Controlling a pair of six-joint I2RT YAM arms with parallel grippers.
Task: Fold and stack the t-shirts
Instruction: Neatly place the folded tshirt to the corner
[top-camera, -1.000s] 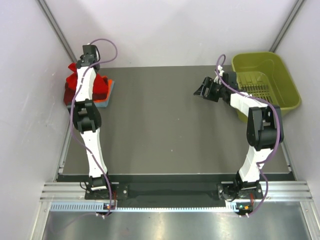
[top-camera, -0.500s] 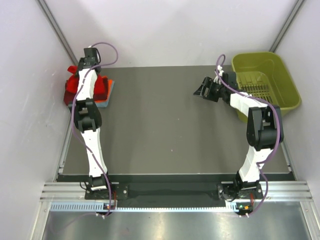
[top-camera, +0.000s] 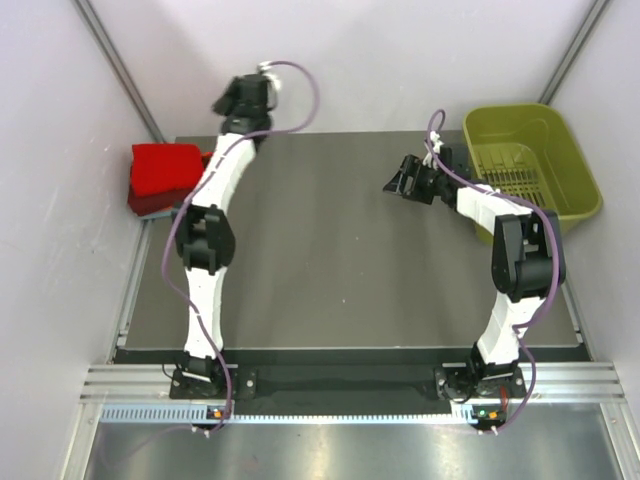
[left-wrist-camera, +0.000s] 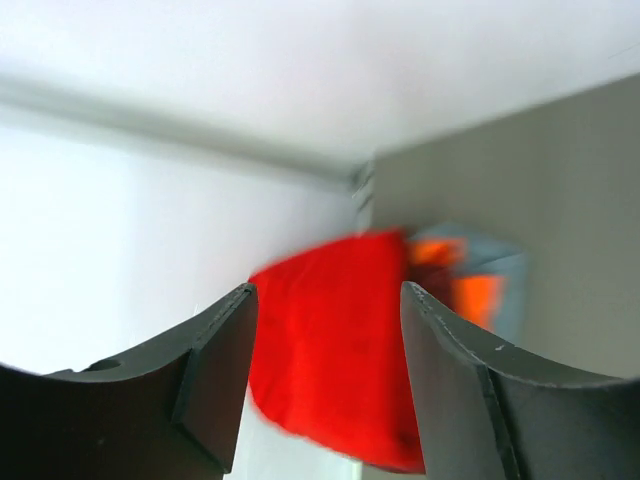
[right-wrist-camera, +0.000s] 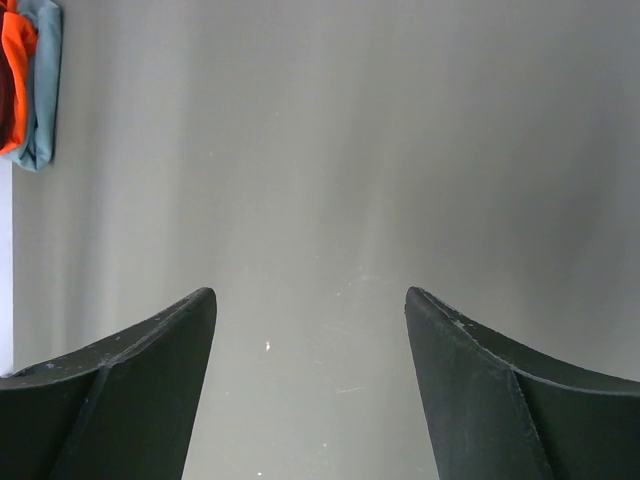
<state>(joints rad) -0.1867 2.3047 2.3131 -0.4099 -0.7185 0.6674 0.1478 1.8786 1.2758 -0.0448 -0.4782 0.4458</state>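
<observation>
stack of t-shirts sits at the far left corner of the table (top-camera: 320, 260), partly overhanging its left edge. red t-shirt (top-camera: 165, 165) is folded on top and covers most of the pile in the top view, where only a dark strip and a thin grey-blue sliver show below it. left wrist view is blurred and the shirt edges are soft there. right wrist view cuts the stack off at its top left corner, showing just the orange t-shirt (right-wrist-camera: 15, 40) and the grey-blue t-shirt (right-wrist-camera: 45, 60). a maroon layer is hard to make out.

count: one stack, three shirt colours clear, a fourth unsure. one olive basket (top-camera: 510, 130) at far right, contents not readable.

left fingers (left-wrist-camera: 215, 380) are raised by the back wall, spread apart, holding nothing. right fingers (right-wrist-camera: 130, 390) are wide over bare table, holding nothing.
</observation>
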